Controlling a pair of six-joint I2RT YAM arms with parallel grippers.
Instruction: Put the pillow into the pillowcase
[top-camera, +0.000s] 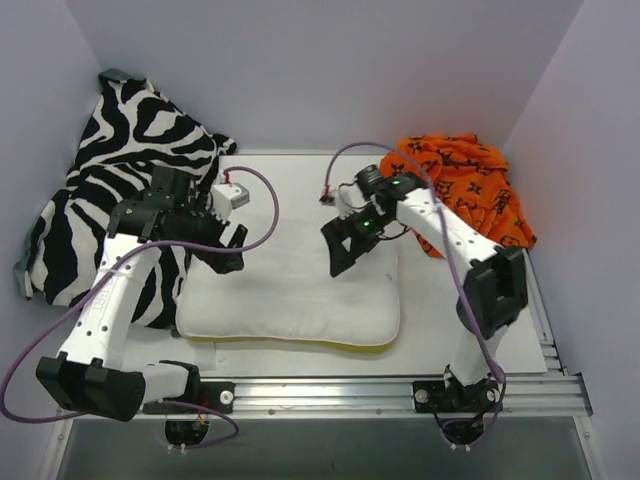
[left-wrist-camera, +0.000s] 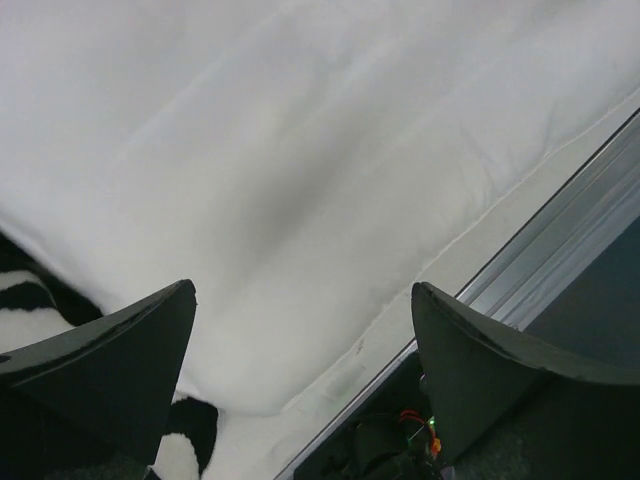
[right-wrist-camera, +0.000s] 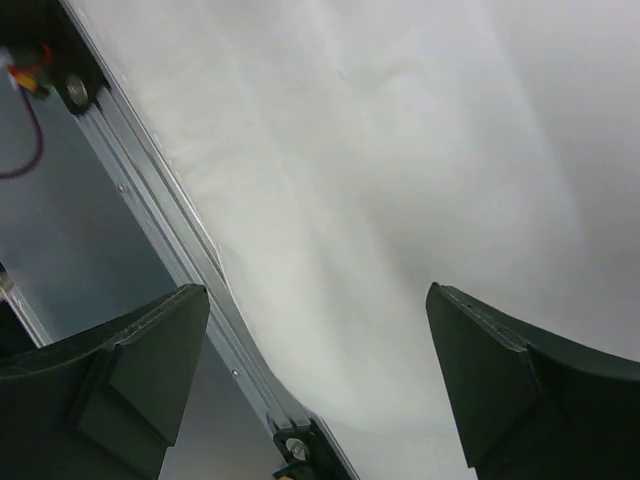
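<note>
The pillow (top-camera: 290, 290) lies flat in the middle of the white table (top-camera: 300, 165), its long side towards the arms, with a strip of yellow piping showing along its near edge. Its left end touches, and seems to overlap slightly, the zebra-striped cloth (top-camera: 110, 170) heaped against the left wall. The pillowcase (top-camera: 465, 185) is bunched in the far right corner, well apart from the zebra cloth and just beyond the pillow's far right corner. Its dark brown print shows flowers, stars and what may be a monogram, but the letters are too small to read from above.

The left gripper (top-camera: 228, 250) hangs over the pillow's far left corner with its jaws spread wide and nothing between them. In the left wrist view both dark fingers (left-wrist-camera: 100, 370) frame bare white fabric (left-wrist-camera: 300, 150), with a bit of the zebra cloth (left-wrist-camera: 20, 290) at the left edge and the metal rail (left-wrist-camera: 560, 250) at the right.

The right gripper (top-camera: 340, 245) is over the pillow's far right part, also spread wide and holding nothing (its wrist view shows only the pillow (right-wrist-camera: 400, 150) and the rail (right-wrist-camera: 150, 200))
</note>
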